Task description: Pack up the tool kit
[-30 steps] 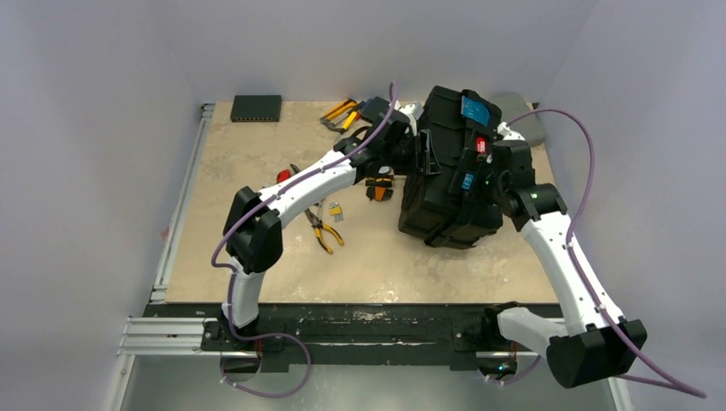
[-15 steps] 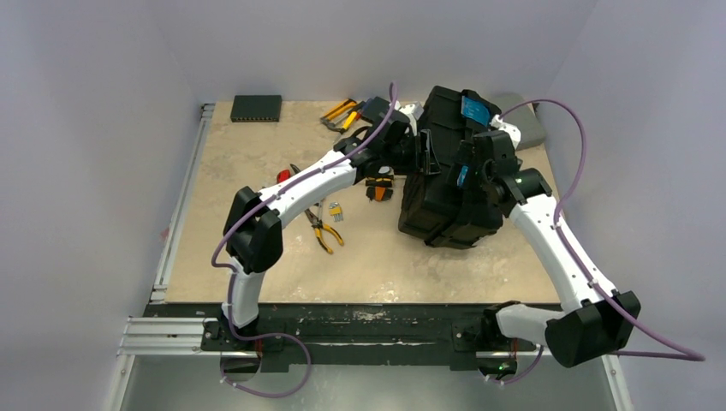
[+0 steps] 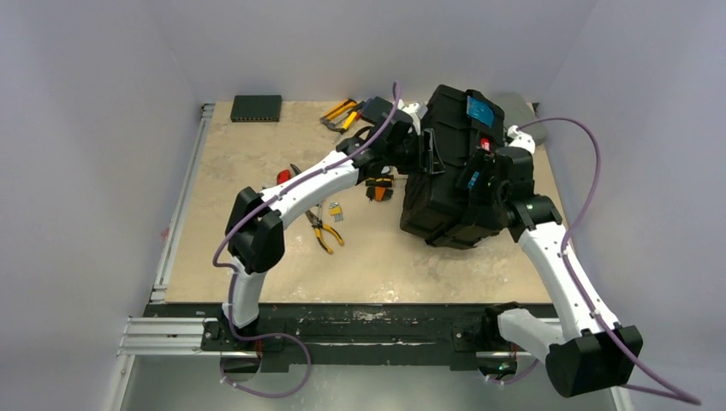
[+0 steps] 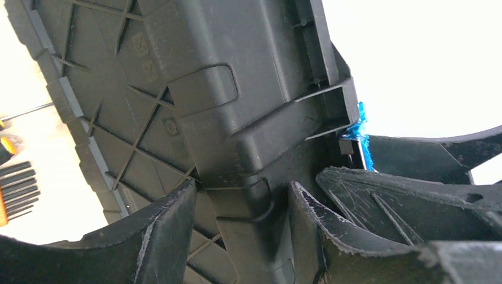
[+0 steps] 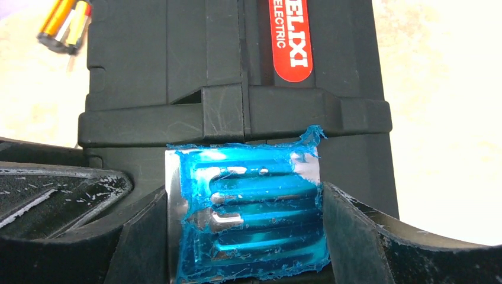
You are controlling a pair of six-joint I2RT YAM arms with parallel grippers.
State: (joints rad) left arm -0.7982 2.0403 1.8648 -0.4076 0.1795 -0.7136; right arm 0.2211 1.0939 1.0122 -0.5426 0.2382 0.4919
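1. Right tool (image 5: 243, 192): jaws set wide, one at each side edge of the blue latch (image 5: 248, 236) and apparently touching it. A firm grip cannot be confirmed.
2. Left tool (image 4: 241, 195): jaws about half open, closed on a moulded black rib of the toolbox (image 3: 449, 184).
3. The toolbox stands tipped up on one edge, right of centre on the surface (image 3: 257, 257), between the two tools.
4. Outside it lie yellow-black pliers (image 3: 324, 229), a red-handled tool (image 3: 283, 175) and more yellow-black tools (image 3: 340, 112) at the far edge.

Hazards
- The box is propped, not resting flat. If the rib slips from the left tool, the box is likely to topple, possibly onto the orange-black item (image 3: 377, 188) beside it.
- Torn blue film covers the latch. The right jaws may slide off it, or move the latch before the tools are packed.

Not determinable
- Whether the lid is shut or latched; the interior is hidden.
- The left arm covers most of the red-handled tool.
- The left wrist view background is washed out.
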